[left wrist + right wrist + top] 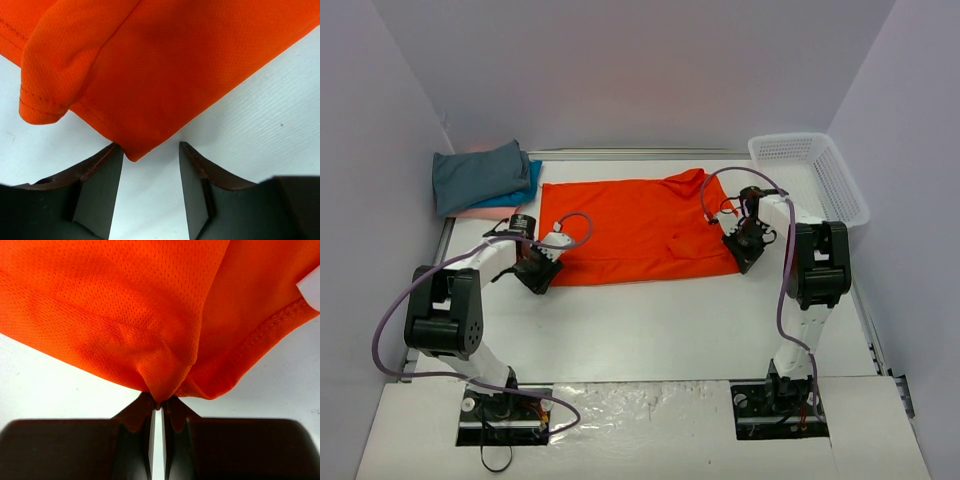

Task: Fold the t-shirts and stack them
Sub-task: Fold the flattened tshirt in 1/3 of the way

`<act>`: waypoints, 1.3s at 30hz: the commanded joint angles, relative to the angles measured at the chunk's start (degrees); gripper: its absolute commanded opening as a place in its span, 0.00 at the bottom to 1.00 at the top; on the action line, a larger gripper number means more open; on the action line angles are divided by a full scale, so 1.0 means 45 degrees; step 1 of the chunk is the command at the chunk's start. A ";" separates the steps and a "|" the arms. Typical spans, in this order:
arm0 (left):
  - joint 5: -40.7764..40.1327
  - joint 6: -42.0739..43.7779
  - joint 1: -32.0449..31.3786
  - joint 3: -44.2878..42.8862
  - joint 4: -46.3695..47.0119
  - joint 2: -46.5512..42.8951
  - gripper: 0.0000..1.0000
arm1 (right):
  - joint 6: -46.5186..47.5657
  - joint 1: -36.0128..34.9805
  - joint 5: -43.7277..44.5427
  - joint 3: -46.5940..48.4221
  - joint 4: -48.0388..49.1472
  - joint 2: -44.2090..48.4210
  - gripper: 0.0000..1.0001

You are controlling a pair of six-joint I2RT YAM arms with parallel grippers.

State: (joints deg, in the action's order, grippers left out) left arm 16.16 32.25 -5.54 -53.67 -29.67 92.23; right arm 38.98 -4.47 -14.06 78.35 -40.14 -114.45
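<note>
Two grippers are placed at the near edge of the orange t-shirt [630, 228], which is spread on the white table [650, 320]. The right gripper [157, 402] is clenched: in its wrist view the jaws are pressed almost together, and a pinched fold of the orange cloth is gripped between them. The left gripper [150, 150] is released; its jaws stand about half apart, and the near left corner of the shirt [175, 65] lies just inside the gap, close to the left finger [100, 185]. Whether cloth and finger touch cannot be told.

Only in the top view is the whole layout given. The right gripper [745, 250] is seen at the near right corner of the shirt and the left gripper [540, 274] at the near left corner. A folded stack is shown at the far left of the table: a grey-teal t-shirt [480, 175] on top, a blue t-shirt [527, 190] under it and a pink t-shirt [485, 212] below. A white mesh basket [810, 170] stands at the far right. The mesh weave and stitched hem of the orange cloth [125, 305] are shown only by the wrist views.

Both arms are bent at the elbow and reach forward, with wrists lowered toward the table.
</note>
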 commanded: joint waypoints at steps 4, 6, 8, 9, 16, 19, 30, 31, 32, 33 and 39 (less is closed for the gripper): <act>0.0412 0.0002 0.0059 -0.0553 0.0070 0.0618 0.33 | 0.0068 0.0017 -0.0468 -0.0184 -0.0377 -0.0523 0.00; 0.0431 -0.0018 0.0059 -0.0632 0.0070 0.0794 0.12 | 0.0068 0.0017 -0.0468 -0.0203 -0.0377 -0.0542 0.00; 0.0470 -0.0018 0.0059 -0.0690 -0.0008 0.0911 0.02 | 0.0048 0.0017 -0.0410 -0.0261 -0.0357 -0.0542 0.00; 0.0529 0.0001 0.0059 -0.0710 -0.0027 0.0931 0.02 | 0.0048 0.0017 -0.0371 -0.0262 -0.0357 -0.0542 0.00; 0.0139 0.0293 0.0079 -0.1197 -0.1021 0.0386 0.03 | -0.0088 0.0056 -0.0156 -0.0476 -0.0552 0.0567 0.00; 0.0470 0.0528 0.0079 -0.1822 -0.2174 -0.0472 0.02 | -0.0205 0.0075 -0.0175 -0.0593 -0.0747 0.1736 0.00; 0.1682 0.0178 0.0079 -0.4126 -0.5395 -0.5294 0.02 | -0.0303 0.0076 -0.1444 -0.0361 -0.3168 0.7752 0.00; 0.1643 0.0138 0.0079 -0.4631 -0.5515 -0.5589 0.02 | -0.0284 0.0075 -0.1464 -0.0050 -0.3537 0.8029 0.00; 0.1565 -0.0017 0.0098 -0.4810 -0.5535 -0.5863 0.02 | -0.0322 0.0075 -0.1484 0.0108 -0.3657 0.8303 0.00; 0.1526 -0.0115 0.0098 -0.4966 -0.5458 -0.6368 0.02 | -0.0400 0.0075 -0.1484 0.0245 -0.3774 0.8847 0.00; 0.0610 -0.1285 0.0098 -0.6061 -0.5048 -0.7525 0.02 | -0.0791 0.0095 -0.1095 0.1065 -0.3951 1.0062 0.00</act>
State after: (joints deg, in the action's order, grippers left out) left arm 21.71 30.09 -5.50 -78.30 -51.24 59.37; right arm 36.86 -4.45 -19.59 80.84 -54.37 -70.50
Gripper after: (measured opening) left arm 0.035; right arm 0.023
